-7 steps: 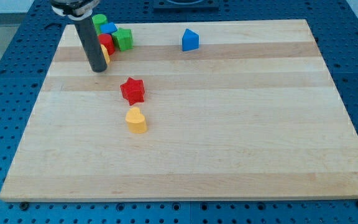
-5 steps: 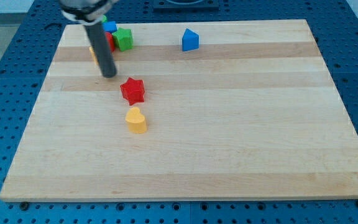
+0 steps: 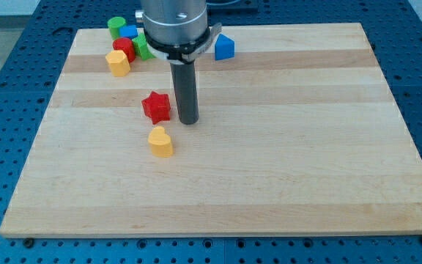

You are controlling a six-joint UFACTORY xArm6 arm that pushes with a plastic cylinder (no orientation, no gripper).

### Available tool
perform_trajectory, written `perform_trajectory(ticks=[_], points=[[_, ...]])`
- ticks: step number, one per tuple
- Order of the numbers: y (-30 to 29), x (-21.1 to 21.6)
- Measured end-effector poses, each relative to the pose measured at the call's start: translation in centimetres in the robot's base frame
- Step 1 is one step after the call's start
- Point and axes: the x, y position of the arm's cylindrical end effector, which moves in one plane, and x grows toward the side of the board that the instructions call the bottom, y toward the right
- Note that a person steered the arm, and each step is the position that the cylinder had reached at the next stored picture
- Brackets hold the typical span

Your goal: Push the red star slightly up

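The red star (image 3: 156, 106) lies on the wooden board (image 3: 284, 147), left of centre. My tip (image 3: 188, 121) stands just to the star's right and slightly lower in the view, close beside it; I cannot tell if they touch. A yellow heart-shaped block (image 3: 160, 141) lies just below the star.
At the view's top left is a cluster: a yellow block (image 3: 118, 63), a red block (image 3: 124, 49), a green block (image 3: 116, 26), a blue block (image 3: 128, 32) and another green block (image 3: 142, 48) partly behind the arm. A blue block (image 3: 224, 47) lies right of the arm.
My tip has moved from the cluster at the top left down and to the right, past the star's top, to its right side. The star has not visibly moved.
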Motion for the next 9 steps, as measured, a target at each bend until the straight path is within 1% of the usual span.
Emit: perform_trajectory(ticks=[2,4,9], points=[[-0.4,0.4],[-3.4,-0.5],[-9.2,-5.2]])
